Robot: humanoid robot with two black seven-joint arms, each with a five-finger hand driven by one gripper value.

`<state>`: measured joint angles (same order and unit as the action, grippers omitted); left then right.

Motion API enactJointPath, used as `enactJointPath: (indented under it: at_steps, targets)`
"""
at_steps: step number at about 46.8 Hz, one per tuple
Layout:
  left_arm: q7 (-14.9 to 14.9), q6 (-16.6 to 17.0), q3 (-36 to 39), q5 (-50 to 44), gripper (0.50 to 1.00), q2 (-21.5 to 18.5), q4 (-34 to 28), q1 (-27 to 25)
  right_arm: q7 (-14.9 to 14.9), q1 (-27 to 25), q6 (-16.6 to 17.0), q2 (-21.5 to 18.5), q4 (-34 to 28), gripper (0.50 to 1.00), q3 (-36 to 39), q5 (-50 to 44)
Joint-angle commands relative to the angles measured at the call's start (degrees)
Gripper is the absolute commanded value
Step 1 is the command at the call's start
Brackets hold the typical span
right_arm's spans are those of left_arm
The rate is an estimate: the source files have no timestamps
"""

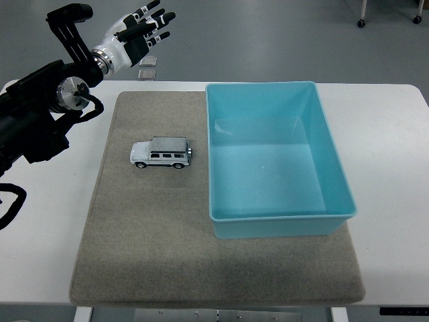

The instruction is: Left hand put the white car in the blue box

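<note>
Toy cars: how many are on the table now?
1. The white toy car stands on the grey mat, left of the blue box, which holds nothing. The left arm hides a part of the table where another could be.

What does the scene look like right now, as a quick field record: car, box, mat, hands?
white car: on the grey mat, side-on, left of the box, untouched
blue box: open-topped, nothing visible inside, on the mat's right part
grey mat: flat on the white table
left hand: fingers spread, holding nothing, raised beyond the table's far-left corner, apart from the car
right hand: not in view
task state: car not yet grasped
</note>
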<state>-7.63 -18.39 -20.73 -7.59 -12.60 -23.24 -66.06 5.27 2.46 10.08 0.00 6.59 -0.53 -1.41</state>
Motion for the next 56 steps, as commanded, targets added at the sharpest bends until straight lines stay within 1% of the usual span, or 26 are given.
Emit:
enactJointPath:
  at_steps: [1, 10, 17, 26, 30, 34, 40, 43, 47, 56]
  targets:
    - [-0.01, -0.07, -0.01, 5.20, 0.996, -1.11, -1.19, -0.30, 0.00, 0.00, -0.06, 0.00, 0.00, 0.936, 0.00, 0.00]
    - [-0.01, -0.07, 0.95, 14.87, 0.996, -1.46, -3.39, -0.21, 0.00, 0.00, 0.03, 0.00, 0.00, 0.936, 0.00, 0.00]
    - [-0.01, -0.16, 4.73, 20.06, 0.996, -2.33, -6.11, -0.47, 0.00, 0.00, 0.03, 0.00, 0.00, 0.936, 0.00, 0.00]
    - [-0.01, -0.42, 9.04, 27.36, 0.996, -4.44, -10.41, -2.32, 0.00, 0.00, -0.06, 0.00, 0.00, 0.936, 0.00, 0.00]
    - [-0.01, -1.47, 9.13, 30.96, 0.996, -5.50, -12.00, -3.11, 0.00, 0.00, 0.03, 0.00, 0.00, 0.936, 0.00, 0.00]
    - [0.07, -3.23, 9.22, 36.31, 0.996, -6.11, -12.70, -3.46, 0.00, 0.00, 0.03, 0.00, 0.00, 0.936, 0.00, 0.00]
    - [-0.01, -6.83, 9.22, 44.32, 0.996, -6.21, -12.88, -3.55, 0.00, 0.00, -0.06, 0.00, 0.00, 0.936, 0.00, 0.00]
    - [-0.01, -8.06, 9.22, 47.30, 0.996, -6.29, -13.05, -3.64, 0.00, 0.00, 0.03, 0.00, 0.00, 0.936, 0.00, 0.00]
    - [-0.01, -8.51, 9.22, 51.35, 0.996, -6.82, -14.37, -4.25, 0.00, -0.09, 0.03, 0.00, 0.00, 0.936, 0.00, 0.00]
    - [-0.10, -9.39, 9.22, 61.19, 0.996, -9.54, -22.28, -5.22, 0.00, 0.00, 0.03, 0.00, 0.00, 0.936, 0.00, 0.00]
